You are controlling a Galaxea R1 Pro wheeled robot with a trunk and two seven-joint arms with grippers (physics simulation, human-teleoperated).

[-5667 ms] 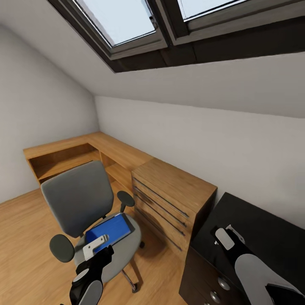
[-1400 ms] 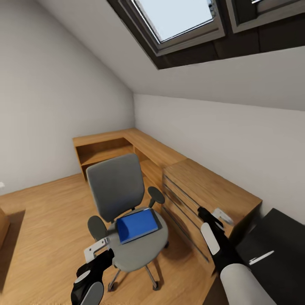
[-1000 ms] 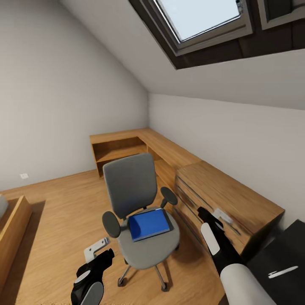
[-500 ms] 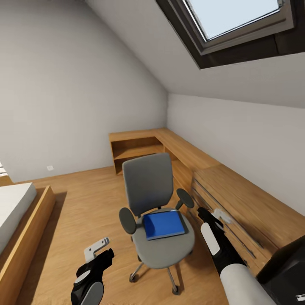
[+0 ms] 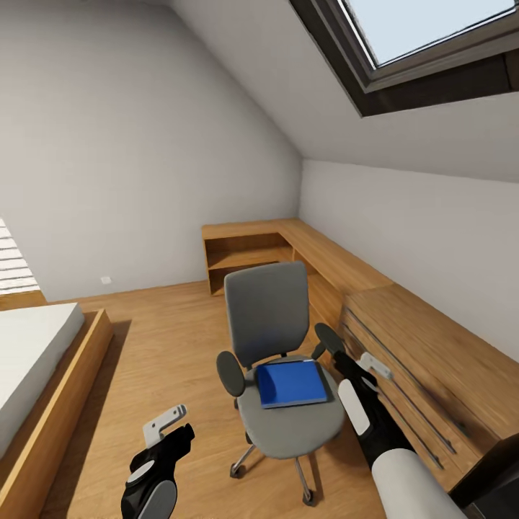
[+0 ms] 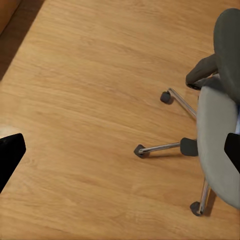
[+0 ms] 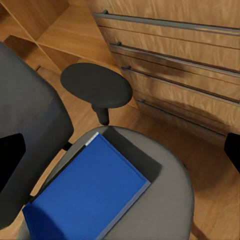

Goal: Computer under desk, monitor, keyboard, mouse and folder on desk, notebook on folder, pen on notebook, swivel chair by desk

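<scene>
Lying flat on the grey upholstered swivel chair (image 5: pixel 288 425), the glossy blue folder (image 5: pixel 292 383) runs lengthwise parallel to the backrest; both tools, left tool (image 5: pixel 164 424) and right tool (image 5: pixel 369 365), released.

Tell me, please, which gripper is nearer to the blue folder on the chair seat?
The right. The right gripper hangs just beside the folder, near the chair's armrest; the left gripper hangs over the floor, off the seat's other side.

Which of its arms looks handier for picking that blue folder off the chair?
Probably the right: its pincer hangs beside the folder on the swivel chair, while the left pincer hangs over bare floor.
</scene>
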